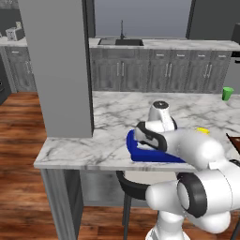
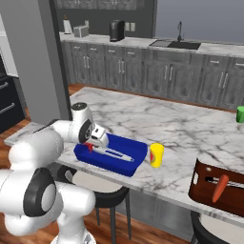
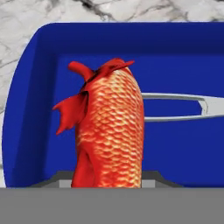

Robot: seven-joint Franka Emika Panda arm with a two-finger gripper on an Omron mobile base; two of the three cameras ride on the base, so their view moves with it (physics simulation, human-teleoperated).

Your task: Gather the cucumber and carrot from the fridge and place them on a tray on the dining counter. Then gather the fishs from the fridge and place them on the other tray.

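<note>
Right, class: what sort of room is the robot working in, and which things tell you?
A rendered home kitchen, most likely: grey cabinets with a sink along the back wall, a marble dining counter in front, and a stool tucked under it.

Kitchen, grey cabinets (image 2: 143, 71), sink (image 2: 175, 45), marble dining counter (image 2: 190, 128), toaster (image 2: 81, 31)

The marble tabletop (image 2: 181, 128) carries a blue tray (image 2: 112, 157) at its near edge, a yellow cup (image 2: 156, 155) just beside it, a brown tray (image 2: 217, 193) further right, a green cup (image 2: 241, 114) far back.
</note>
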